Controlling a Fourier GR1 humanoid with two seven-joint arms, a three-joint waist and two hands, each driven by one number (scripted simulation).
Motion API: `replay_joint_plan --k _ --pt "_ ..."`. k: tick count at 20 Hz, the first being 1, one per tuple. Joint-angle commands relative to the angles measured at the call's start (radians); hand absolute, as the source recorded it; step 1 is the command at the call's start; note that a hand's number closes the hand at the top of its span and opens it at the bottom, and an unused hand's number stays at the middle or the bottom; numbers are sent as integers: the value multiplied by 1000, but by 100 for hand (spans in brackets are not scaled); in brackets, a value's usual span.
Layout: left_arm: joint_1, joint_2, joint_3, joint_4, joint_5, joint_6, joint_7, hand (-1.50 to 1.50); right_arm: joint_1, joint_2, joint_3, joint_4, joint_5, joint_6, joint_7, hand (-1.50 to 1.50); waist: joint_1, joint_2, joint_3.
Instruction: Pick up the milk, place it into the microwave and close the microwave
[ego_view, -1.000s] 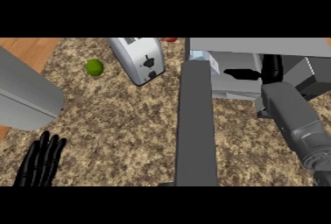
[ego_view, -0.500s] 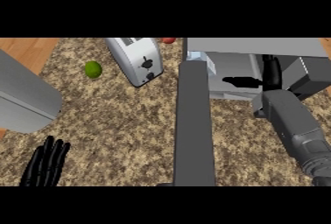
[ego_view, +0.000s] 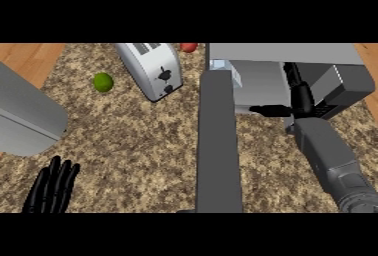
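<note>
The milk (ego_view: 224, 71) is seen inside the microwave (ego_view: 280, 52), at the left of the cavity just behind the top of the open door (ego_view: 218, 145). Only a small pale-blue and white part of it shows, so neither its long axis nor the way it points can be told; whether it stands upright or lies over cannot be judged.

The placing step is judged to be done or all but done, since the carton is within the cavity and apart from both hands. The closing is left: the door is swung out over the tabletop (ego_view: 140, 135), running from the microwave's front toward the view's lower edge.

The right robot hand (ego_view: 299, 102) is reached into the mouth of the cavity, to the right of the milk and not touching it. Its fingers are stretched out straight and the thumb is pointed left; nothing is held in it.

The left robot hand (ego_view: 52, 187) is rested at the lower left, fingers up and spread, nothing held.

For what is left, the right arm would have to be drawn clear of the opening, and the door then pushed round from its outer face until shut.
</note>
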Motion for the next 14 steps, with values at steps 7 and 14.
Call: replay_joint_plan --k 7,14 --pt "63 12 -36 -19 -21 5 -9 -150 194 55 6 -35 -35 84 -22 -150 -31 3 12" --pt "8 41 -70 46 -11 -51 -30 -150 375 103 7 -98 -73 176 -146 -150 -44 0 11"
